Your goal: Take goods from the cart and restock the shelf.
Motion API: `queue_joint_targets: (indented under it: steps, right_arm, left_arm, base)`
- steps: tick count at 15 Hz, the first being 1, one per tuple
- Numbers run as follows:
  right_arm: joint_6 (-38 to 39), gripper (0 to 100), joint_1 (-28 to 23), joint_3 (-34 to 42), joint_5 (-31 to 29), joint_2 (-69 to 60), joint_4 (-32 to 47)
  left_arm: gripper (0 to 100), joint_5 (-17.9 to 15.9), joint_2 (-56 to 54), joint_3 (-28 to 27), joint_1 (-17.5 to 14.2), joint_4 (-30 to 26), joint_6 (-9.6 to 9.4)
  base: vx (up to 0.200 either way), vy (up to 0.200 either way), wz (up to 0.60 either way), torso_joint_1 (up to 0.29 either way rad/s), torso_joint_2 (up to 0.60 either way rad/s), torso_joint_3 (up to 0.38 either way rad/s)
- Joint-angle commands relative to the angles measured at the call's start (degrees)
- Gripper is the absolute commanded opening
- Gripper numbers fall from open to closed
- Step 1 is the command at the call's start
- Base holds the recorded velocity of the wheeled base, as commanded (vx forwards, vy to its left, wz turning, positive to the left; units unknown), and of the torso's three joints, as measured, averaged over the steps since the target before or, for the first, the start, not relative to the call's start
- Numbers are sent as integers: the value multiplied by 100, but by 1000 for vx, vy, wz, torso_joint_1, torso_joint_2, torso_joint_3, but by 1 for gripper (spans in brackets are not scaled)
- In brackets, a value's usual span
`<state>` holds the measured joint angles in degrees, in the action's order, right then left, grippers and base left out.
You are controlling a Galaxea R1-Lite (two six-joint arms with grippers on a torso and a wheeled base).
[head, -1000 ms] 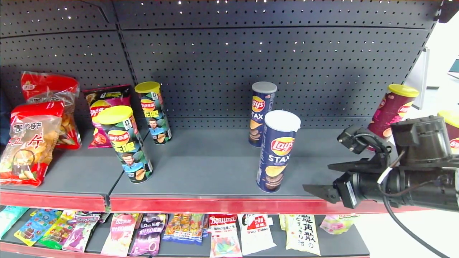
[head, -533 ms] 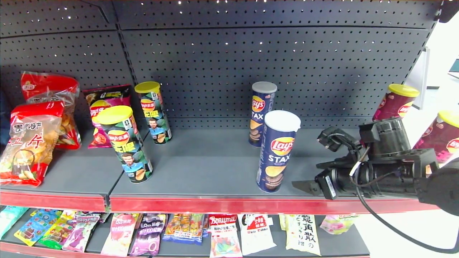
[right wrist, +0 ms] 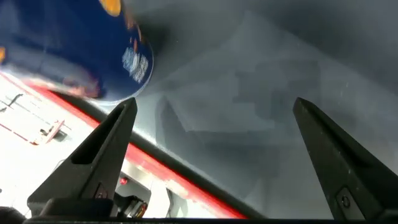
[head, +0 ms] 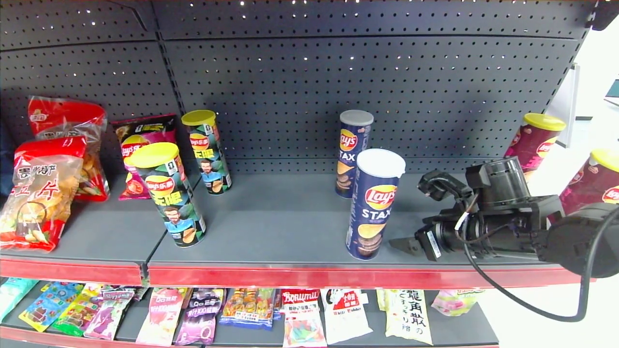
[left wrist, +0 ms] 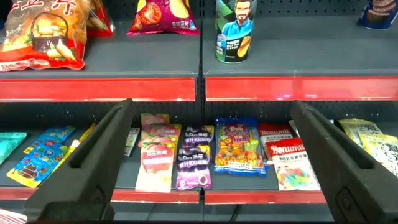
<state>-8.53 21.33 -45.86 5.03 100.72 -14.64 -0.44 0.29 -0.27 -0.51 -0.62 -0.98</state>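
Head view: the right gripper lies low over the grey shelf. Its fingers are spread wide and empty, just beside the front blue can. That can stands upright near the red front edge.

Left wrist view: the left gripper is spread wide and empty, facing snack packets on the lower shelf.

Right wrist view: the front blue can sits beside one finger, not between the two.
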Motion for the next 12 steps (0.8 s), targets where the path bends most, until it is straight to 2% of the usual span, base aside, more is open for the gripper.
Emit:
queue_joint_targets:
  steps: [1,12]
  right_arm:
    - [-8,100,2,-90,6,97,-4]
    - [-17,100,29,-230,-2,352,-4]
  left_arm:
    - [100,0,-3,0,7,1,1]
    - [100,0,-3,0,-2,1,10]
  base:
    - [0,0,0,0,0,0]
    - [0,0,0,0,0,0]
